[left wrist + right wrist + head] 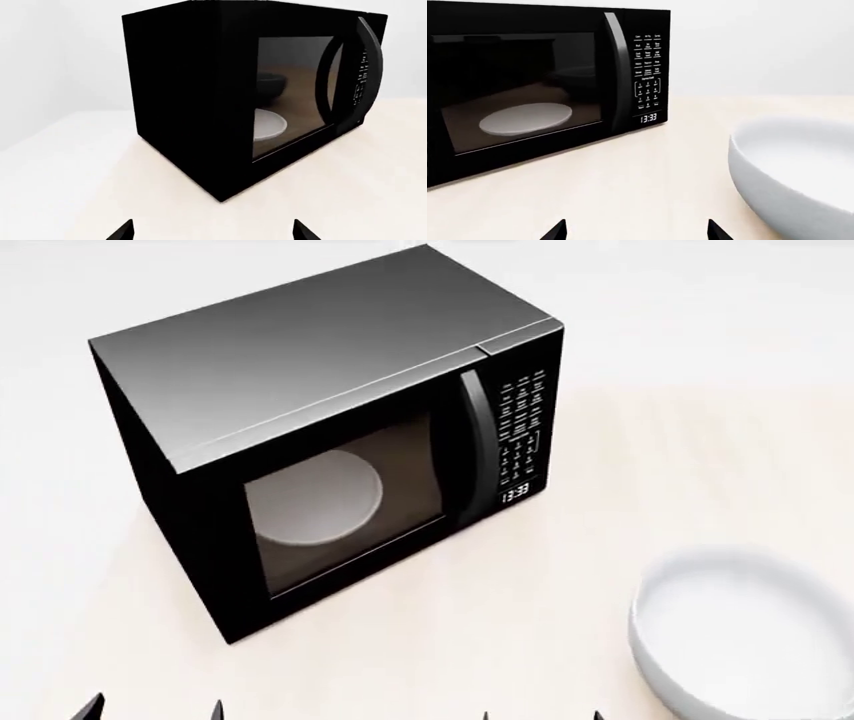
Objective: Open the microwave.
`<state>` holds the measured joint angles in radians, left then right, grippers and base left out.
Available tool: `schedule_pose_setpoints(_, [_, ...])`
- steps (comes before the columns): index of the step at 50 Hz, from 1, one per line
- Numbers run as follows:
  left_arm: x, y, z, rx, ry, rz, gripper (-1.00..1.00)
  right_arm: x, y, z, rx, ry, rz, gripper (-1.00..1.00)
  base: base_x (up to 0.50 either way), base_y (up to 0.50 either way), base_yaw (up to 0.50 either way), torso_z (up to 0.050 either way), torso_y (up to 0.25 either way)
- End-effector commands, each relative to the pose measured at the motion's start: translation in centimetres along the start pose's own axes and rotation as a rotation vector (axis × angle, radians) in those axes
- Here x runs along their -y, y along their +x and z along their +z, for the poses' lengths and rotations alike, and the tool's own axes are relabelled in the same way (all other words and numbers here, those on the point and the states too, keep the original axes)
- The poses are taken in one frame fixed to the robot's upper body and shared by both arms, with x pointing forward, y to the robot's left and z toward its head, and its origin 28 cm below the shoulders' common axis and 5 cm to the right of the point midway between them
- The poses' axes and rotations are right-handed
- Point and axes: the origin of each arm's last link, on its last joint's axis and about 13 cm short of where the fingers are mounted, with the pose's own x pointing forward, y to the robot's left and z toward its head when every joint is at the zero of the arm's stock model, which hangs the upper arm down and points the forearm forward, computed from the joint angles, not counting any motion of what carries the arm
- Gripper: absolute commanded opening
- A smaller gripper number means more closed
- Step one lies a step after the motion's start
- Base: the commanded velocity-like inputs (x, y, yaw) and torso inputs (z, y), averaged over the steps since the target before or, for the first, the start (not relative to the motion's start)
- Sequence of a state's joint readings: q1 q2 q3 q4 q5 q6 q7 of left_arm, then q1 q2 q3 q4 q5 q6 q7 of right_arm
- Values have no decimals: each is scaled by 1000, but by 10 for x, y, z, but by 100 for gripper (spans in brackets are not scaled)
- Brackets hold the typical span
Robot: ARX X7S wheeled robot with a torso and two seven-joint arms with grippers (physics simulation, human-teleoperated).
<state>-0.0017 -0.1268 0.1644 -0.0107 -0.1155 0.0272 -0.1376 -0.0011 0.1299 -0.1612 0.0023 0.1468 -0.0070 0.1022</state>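
Note:
The black microwave (pixel 334 430) with a grey top stands on the pale counter, door shut. Its vertical black handle (pixel 473 440) runs beside the white-lettered keypad (pixel 523 425) and clock display (pixel 515 493). The round white turntable (pixel 318 498) shows through the glass. It also shows in the left wrist view (pixel 200 95) and the right wrist view (pixel 547 75), handle (pixel 619 70) included. My left gripper (pixel 213 231) is open and empty, short of the microwave's near corner. My right gripper (pixel 635 231) is open and empty, in front of the door. In the head view only fingertips show at the bottom edge.
A large white bowl (pixel 747 635) sits on the counter (pixel 534 640) to the right of the microwave, close to my right gripper; it also shows in the right wrist view (pixel 794 165). A white wall stands behind.

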Motion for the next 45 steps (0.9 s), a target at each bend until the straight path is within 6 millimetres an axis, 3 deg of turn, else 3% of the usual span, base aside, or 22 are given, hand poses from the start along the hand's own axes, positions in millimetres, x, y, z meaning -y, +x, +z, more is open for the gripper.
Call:
schedule_pose_setpoints(1, [0,1,0,2,-3,-1,100,0,0,1,-2,1,3,100,500,27,0,0,0])
schedule_pose_setpoints(20, [0,-1,1,1,-15,-6,100,0,-1,1,2,1,1,100,500,31,0,0,0])
schedule_pose_setpoints(25, [1,0,0,0,4,-1,100,0,-1,1,3,6,-6,100,4,0,0,0,-24])
schedule_pose_setpoints(45, [0,0,0,1,7,-2,100,0,0,0,-1,6,-1,100,0,0,0,0,-241])
